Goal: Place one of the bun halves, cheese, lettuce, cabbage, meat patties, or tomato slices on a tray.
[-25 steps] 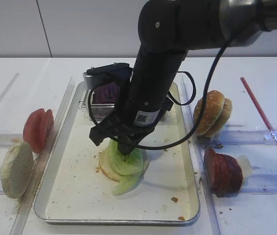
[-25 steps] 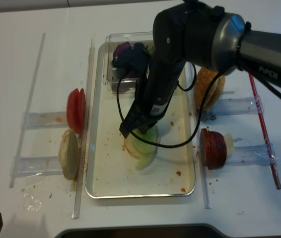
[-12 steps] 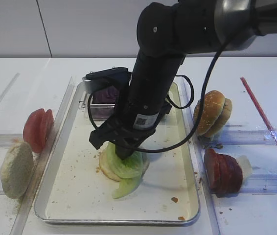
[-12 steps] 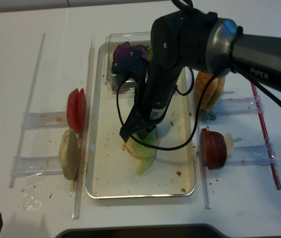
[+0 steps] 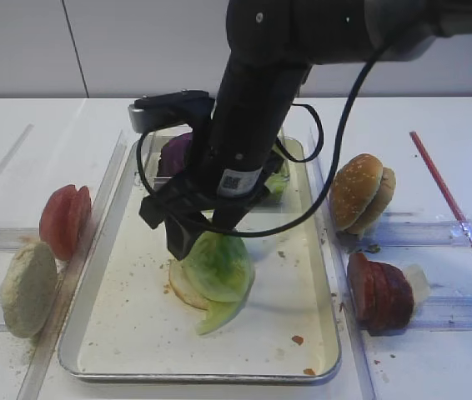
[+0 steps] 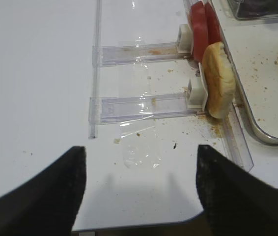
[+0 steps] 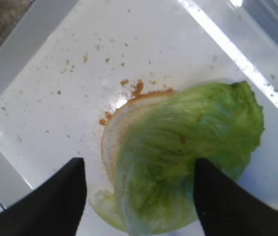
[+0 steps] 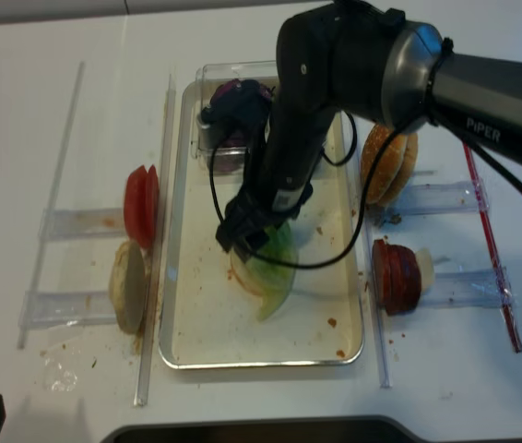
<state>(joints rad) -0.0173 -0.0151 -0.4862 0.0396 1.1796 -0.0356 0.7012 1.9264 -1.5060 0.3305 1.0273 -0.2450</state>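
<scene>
Claw (image 7: 139,191) open above lettuce (image 7: 193,152); tray (image 7: 26,59) beneath.

My white table (image 5: 436,125) carries the silver tray (image 5: 119,333) in the middle — clear plastic racks (image 6: 144,105) flank it on both sides. A red straw-like rod (image 5: 453,204) lies along my right edge, and crumbs (image 6: 212,129) dot the surface beside the tray (thickest by the left rack).
</scene>
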